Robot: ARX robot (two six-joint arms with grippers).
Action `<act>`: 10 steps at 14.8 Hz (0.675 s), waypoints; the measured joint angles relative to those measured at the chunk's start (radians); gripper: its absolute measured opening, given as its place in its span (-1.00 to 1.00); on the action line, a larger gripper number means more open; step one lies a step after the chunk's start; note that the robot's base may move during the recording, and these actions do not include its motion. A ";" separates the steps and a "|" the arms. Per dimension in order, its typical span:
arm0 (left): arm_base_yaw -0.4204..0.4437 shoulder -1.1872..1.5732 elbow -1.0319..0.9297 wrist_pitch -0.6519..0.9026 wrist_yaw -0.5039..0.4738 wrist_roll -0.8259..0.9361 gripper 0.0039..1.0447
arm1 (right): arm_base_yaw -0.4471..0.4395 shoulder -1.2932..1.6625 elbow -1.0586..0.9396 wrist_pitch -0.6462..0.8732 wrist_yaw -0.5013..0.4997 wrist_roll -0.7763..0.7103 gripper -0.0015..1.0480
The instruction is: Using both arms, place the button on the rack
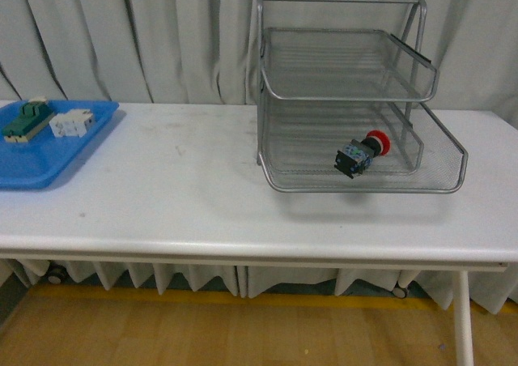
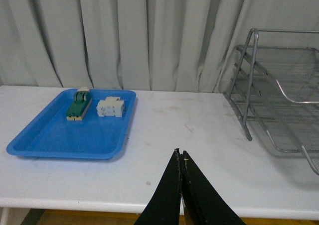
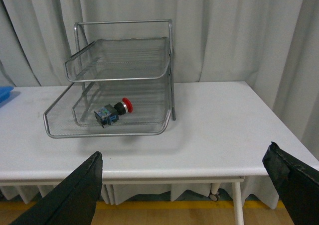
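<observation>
Button (image 1: 363, 154) lying on side inside rack (image 1: 348, 100), below top tier. Left gripper (image 2: 180, 154) fingers pressed together, empty. Right gripper (image 3: 184, 151) spread wide, empty.

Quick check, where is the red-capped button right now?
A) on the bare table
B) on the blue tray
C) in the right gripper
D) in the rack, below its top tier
D: the button lies on its side inside the rack, under the top tier, while the right gripper is open and empty.
</observation>
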 joint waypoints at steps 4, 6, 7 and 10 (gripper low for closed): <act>0.000 -0.178 -0.080 -0.101 0.000 0.000 -0.97 | 0.000 0.000 0.000 0.000 0.000 0.000 0.87; 0.000 -0.260 -0.141 -0.111 0.000 0.000 -0.97 | 0.000 0.000 0.000 0.000 0.000 0.000 0.87; 0.000 -0.305 -0.152 -0.177 0.000 0.000 -0.97 | 0.000 0.000 0.000 0.000 0.000 0.000 0.87; 0.000 -0.494 -0.152 -0.334 0.000 0.000 -0.97 | 0.000 0.000 0.000 0.000 0.000 0.000 0.87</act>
